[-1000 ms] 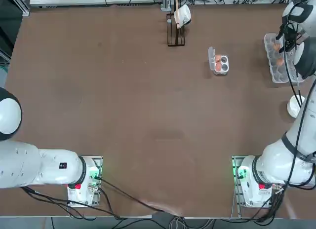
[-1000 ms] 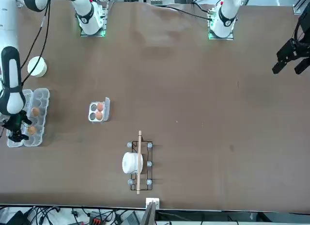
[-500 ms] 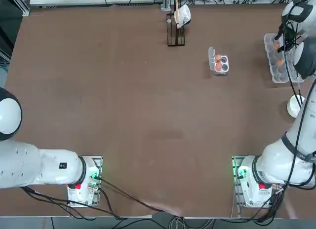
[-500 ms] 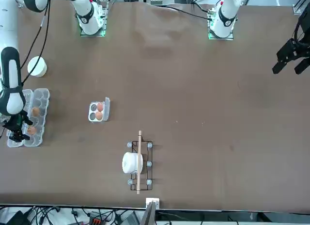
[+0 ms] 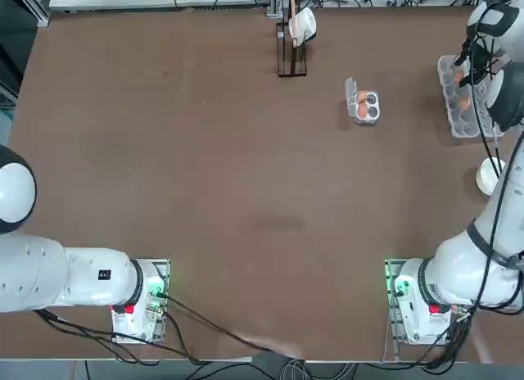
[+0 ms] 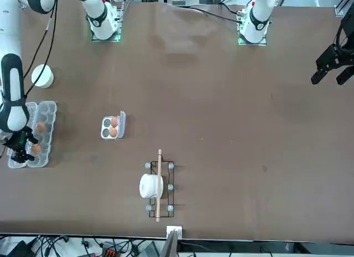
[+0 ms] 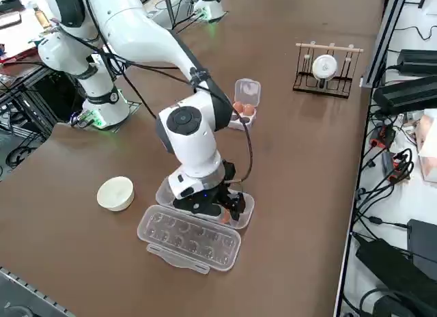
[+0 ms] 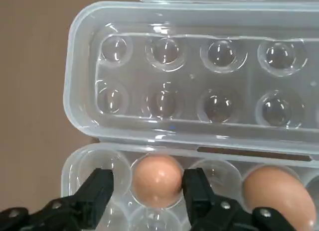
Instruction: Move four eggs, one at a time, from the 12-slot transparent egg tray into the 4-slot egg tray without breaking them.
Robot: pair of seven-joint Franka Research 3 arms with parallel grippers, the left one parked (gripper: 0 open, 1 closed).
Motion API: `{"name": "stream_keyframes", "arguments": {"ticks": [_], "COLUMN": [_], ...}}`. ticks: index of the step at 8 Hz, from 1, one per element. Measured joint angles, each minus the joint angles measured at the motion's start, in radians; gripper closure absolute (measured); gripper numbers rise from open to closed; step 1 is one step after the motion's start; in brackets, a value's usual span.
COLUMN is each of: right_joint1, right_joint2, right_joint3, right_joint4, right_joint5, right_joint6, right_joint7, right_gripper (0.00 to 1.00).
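Note:
The 12-slot transparent egg tray point(image 5: 460, 128) lies open at the table's far right, its lid point(image 8: 199, 76) folded flat beside it. Two eggs remain in it. My right gripper point(image 8: 148, 181) hangs low over the tray, open. Its fingers point(image 8: 99, 188) straddle one egg point(image 8: 158, 177), with a small gap still showing on one side. The second egg point(image 8: 274, 191) sits two cups along. The 4-slot egg tray point(image 5: 372, 110) stands mid-table with two eggs point(image 5: 362, 97) in the cups next to its lid flap. The right side view shows the gripper point(image 7: 224, 209) down in the long tray point(image 7: 244, 206).
A white bowl point(image 7: 115, 193) sits near the long tray on the robot's side. A wire rack point(image 5: 291, 59) holding a white roll point(image 5: 303, 24) stands at the far edge, left of the small tray.
The right gripper has shifted only slightly over the long tray. The eggs and both trays have stayed where they were.

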Motion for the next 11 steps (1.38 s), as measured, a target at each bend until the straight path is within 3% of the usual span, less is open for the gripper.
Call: {"name": "stream_keyframes", "arguments": {"ticks": [2,5,11], "right_joint1": [-0.001,-0.002,0.001], "right_joint2": [0.001,-0.002,-0.021], "right_joint3": [0.0,-0.005,-0.005], "right_joint4": [0.0,-0.002,0.009], "right_joint5": [0.0,0.0,0.0], "right_joint6": [-0.002,-0.019,-0.053], "right_joint7": [0.0,-0.001,-0.004], "right_gripper": [0.19,0.43,0.43]}}
